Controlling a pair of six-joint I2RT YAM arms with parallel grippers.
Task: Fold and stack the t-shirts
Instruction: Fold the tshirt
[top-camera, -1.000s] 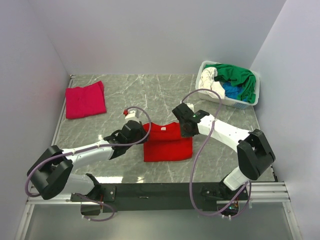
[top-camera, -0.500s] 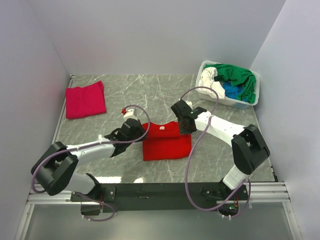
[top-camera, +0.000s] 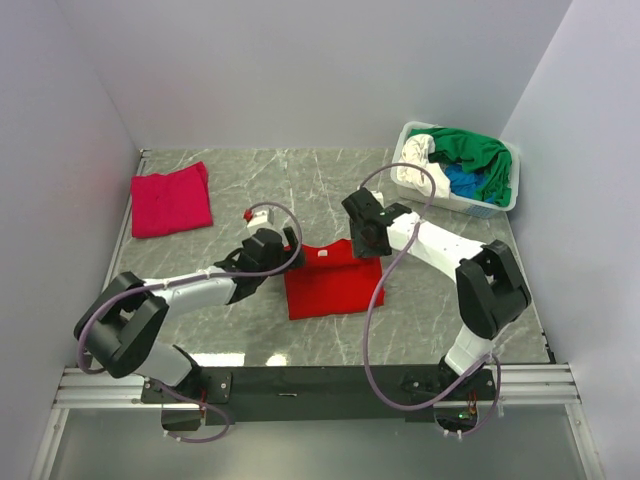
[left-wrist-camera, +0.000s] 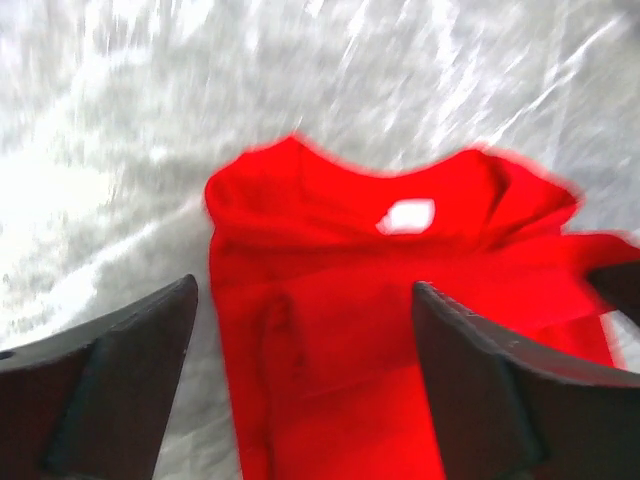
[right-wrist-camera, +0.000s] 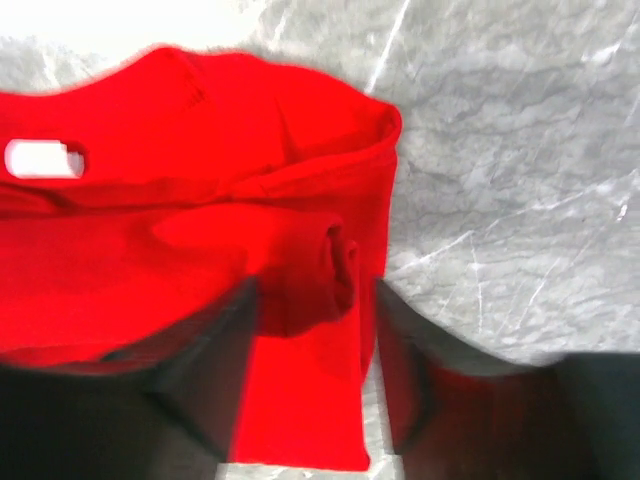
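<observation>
Beneath the left gripper (left-wrist-camera: 303, 295) and right gripper (right-wrist-camera: 315, 292), both standing with jaws apart, the red shirt (top-camera: 335, 290) is lying folded.

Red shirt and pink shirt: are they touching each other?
Apart. The top view shows the red shirt in the middle and the pink shirt near the far left corner, with bare grey table between them.

Rumpled red t-shirt (right-wrist-camera: 180, 200) on grey marble table (right-wrist-camera: 520, 150), white neck label (right-wrist-camera: 42, 158), blurred dark fingers (right-wrist-camera: 205, 390) apart above it
</observation>
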